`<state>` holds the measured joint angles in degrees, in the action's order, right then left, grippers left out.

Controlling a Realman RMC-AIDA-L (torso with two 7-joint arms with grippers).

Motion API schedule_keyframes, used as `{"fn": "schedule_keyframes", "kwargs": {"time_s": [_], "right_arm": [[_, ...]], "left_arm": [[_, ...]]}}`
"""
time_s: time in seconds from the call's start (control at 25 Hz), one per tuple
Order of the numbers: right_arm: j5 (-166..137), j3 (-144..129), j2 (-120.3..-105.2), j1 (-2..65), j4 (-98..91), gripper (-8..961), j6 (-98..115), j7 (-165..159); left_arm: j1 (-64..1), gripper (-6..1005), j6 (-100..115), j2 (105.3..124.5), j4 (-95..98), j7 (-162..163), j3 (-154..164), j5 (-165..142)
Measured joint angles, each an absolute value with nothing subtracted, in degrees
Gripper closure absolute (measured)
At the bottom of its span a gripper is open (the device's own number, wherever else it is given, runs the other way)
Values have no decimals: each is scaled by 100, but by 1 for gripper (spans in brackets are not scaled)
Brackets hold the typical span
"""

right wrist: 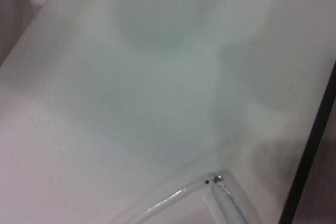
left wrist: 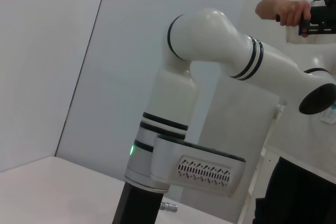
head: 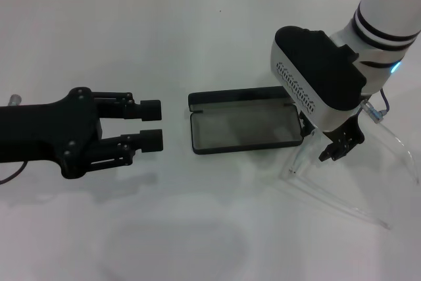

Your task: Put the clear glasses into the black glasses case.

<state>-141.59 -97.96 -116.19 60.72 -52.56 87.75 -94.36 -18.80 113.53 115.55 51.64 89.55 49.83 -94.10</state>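
Two end effectors in view: your left end effector hangs idle, fingers apart, just beside the open black glasses case. Your right end effector sits low over the clear glasses, which lie on the worktop directly under and beyond it, case on its other side. Its fingers are apart, but can't tell whether they're gripping a temple arm; it's partly hidden. Step: picking the glasses. Next, you need a confirmed grip, then lift toward the case.
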Motion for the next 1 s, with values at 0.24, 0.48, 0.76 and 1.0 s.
{"fn": "schedule_keyframes", "kwargs": {"time_s": [0.24, 0.48, 0.76, 1.0], "right_arm": [[-14159, -9807, -11619, 6073, -5203, 450, 8781, -9459], [-14185, -9910, -11619, 6055, -5198, 555, 8811, -9582], [-14176, -9943, -11618, 5952, -5212, 650, 8724, -9586], [-14149, -10068, -11619, 5885, -5211, 717, 8647, -9619]], "left_arm": [[-1879, 538, 11343, 11581, 5160, 8952, 4972, -9404], [-1866, 537, 11343, 11605, 5159, 8950, 4790, -9406], [-1817, 537, 11344, 11618, 5159, 8942, 4728, -9382], [-1760, 537, 11347, 11627, 5158, 8940, 4723, -9371]]}}
